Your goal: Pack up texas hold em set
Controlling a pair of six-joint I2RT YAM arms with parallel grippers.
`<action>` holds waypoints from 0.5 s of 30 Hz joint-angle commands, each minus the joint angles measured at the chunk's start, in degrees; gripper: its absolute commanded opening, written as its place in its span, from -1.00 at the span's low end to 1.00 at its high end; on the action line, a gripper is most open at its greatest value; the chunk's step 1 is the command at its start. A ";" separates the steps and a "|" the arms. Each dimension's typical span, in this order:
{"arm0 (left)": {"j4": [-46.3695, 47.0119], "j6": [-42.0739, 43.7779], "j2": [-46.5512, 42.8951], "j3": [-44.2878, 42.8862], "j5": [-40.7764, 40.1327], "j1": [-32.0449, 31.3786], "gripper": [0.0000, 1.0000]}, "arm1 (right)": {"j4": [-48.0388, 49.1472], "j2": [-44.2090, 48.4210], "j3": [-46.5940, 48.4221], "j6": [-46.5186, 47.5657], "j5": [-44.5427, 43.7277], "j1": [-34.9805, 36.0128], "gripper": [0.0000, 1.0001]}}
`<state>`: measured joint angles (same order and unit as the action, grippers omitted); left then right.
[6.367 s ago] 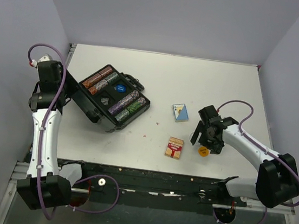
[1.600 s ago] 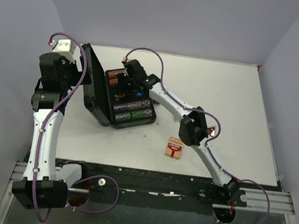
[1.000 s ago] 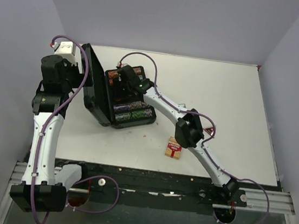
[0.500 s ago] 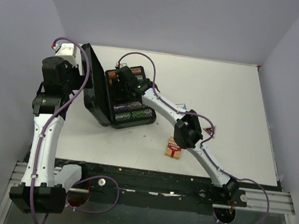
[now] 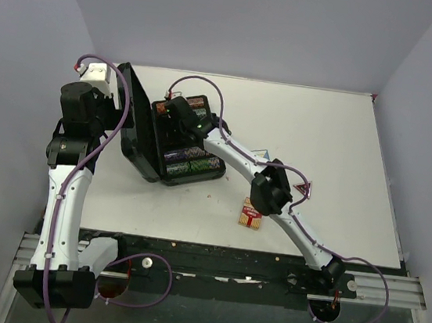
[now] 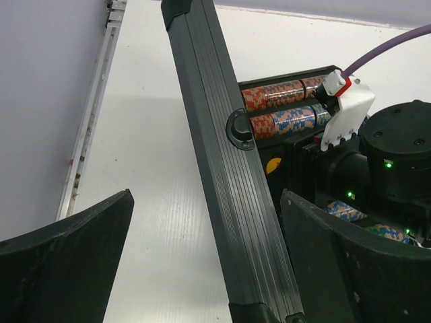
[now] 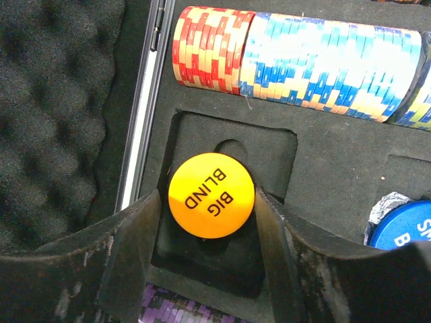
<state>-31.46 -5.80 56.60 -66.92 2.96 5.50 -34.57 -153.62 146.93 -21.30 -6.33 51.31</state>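
My right pincer [image 7: 207, 208], fingers opening around the orange BIG BLIND button [image 7: 211, 192], has carried it from the table [image 5: 322, 135], where it lay seconds ago. It now lies in the square recess [image 7: 202, 134] in the black case [image 5: 141, 160], beside the chip row [image 7: 303, 57]. My left pincer [image 6: 207, 195], gaping wide, straddles the raised lid [image 6: 222, 175]. The red deck [image 5: 251, 214] is still unpacked.

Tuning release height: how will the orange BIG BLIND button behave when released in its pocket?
The orange button looks like a rigid, glossy disc: probably light, slippery at its rim. Already lying flat between the opening fingers, it should stay flat rather than roll. The foam-lined pocket likely cushions it.
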 commanded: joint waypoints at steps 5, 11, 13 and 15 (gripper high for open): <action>-0.35 0.53 -0.88 0.82 -1.64 -0.22 0.97 | -3.31 -2.47 1.25 3.02 -4.31 -1.91 0.53; -0.44 0.62 -0.88 0.65 -2.08 -0.22 0.97 | -2.96 -1.42 2.92 3.98 -4.05 -1.92 0.54; -0.53 0.62 -0.88 0.47 -2.17 -0.22 0.97 | -2.88 -0.81 3.18 4.77 -3.87 -1.92 0.55; -0.62 0.53 -0.96 0.38 -2.17 -0.22 0.97 | -2.79 -0.02 3.53 5.30 -3.69 -1.92 0.57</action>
<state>-31.48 -5.76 56.58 -66.70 2.11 5.50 -34.83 -153.62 148.16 -20.08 -5.52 51.44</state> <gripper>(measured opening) 0.987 0.773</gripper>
